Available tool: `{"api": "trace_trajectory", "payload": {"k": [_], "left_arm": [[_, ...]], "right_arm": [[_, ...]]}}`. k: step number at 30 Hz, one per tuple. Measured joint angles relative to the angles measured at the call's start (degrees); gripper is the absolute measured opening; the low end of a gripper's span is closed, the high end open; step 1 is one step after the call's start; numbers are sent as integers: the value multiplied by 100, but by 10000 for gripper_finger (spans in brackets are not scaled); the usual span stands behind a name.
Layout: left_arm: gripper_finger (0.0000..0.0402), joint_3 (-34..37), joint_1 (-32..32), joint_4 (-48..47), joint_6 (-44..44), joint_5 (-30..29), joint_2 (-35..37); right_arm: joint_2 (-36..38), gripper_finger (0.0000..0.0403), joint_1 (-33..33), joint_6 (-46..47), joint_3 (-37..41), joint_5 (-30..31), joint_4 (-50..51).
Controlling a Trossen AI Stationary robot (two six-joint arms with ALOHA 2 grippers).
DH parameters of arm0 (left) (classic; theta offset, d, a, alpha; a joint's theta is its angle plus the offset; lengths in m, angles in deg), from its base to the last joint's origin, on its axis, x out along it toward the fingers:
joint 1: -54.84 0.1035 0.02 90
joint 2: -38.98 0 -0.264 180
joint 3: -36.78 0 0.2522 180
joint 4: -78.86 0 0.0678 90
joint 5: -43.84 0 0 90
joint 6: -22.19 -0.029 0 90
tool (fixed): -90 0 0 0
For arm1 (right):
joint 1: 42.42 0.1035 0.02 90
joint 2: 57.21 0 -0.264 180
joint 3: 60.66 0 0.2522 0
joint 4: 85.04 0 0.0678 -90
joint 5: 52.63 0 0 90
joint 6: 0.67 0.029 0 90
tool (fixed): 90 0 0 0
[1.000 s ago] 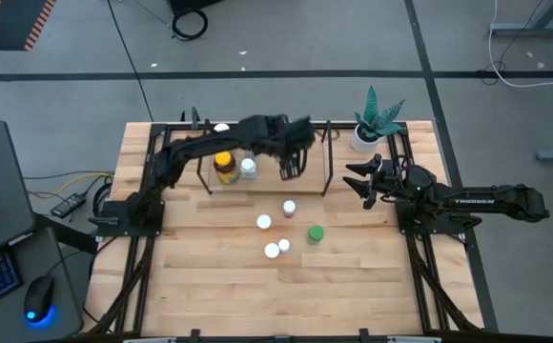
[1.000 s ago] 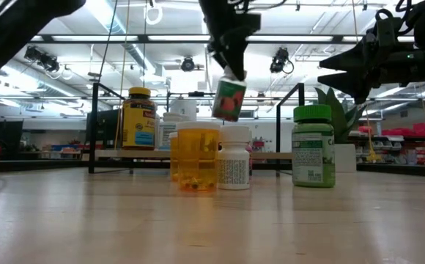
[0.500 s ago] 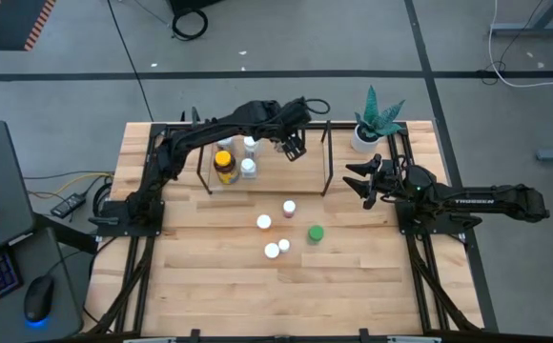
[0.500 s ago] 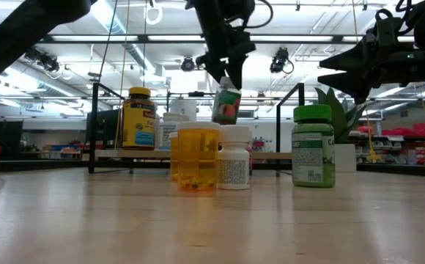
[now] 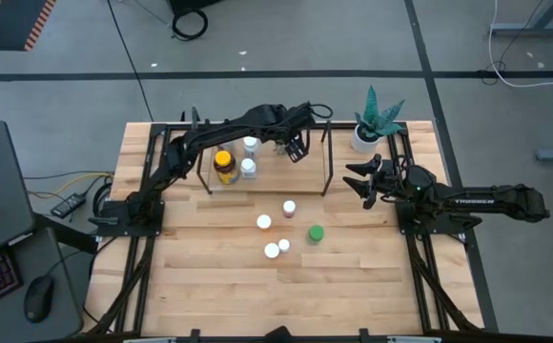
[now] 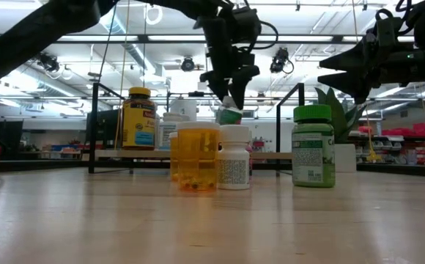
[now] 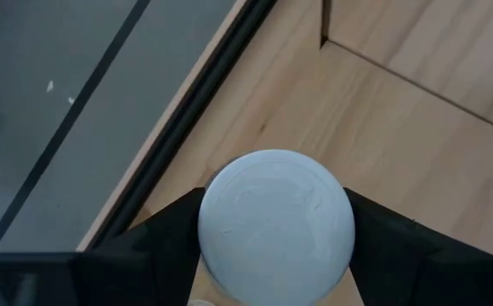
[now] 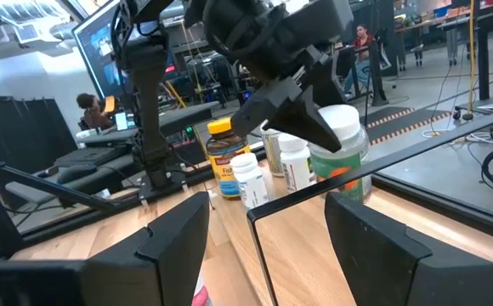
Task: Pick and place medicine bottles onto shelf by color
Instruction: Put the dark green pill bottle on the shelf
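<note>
I've got my left gripper (image 5: 296, 149) clamped on the white-capped, green-labelled pill bottle (image 8: 342, 153), low over the light-wood shelf's (image 5: 267, 185) far right end for set-down, while my right gripper (image 5: 361, 179) waits open at the table's right edge.

My left gripper's (image 7: 272, 246) matt black fingers (image 7: 157, 242) clasp a smooth, white-capped plastic bottle (image 7: 276, 223) over the pale, satiny wood shelf board (image 7: 416, 144) framed in thin black metal.

A white-capped, green-labelled bottle (image 8: 342, 149) is held upright over the shelf (image 5: 286, 184). Four bottles (image 5: 224, 167) are stood on it; five (image 5: 315, 233) are left on the tabletop.
</note>
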Motion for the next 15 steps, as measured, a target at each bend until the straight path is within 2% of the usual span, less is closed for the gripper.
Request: {"api": "trace_trajectory", "payload": {"k": [5,11,15], "left_arm": [[258,0,56,-187,102,70,0],[252,0,-29,194,88,99,0],[251,0,-53,371,150,543,0]], "right_arm": [[0,243,-1,0,0,0,0],[2,243,-2,0,-2,0,0],[1,243,-2,0,-1,-1,0]]}}
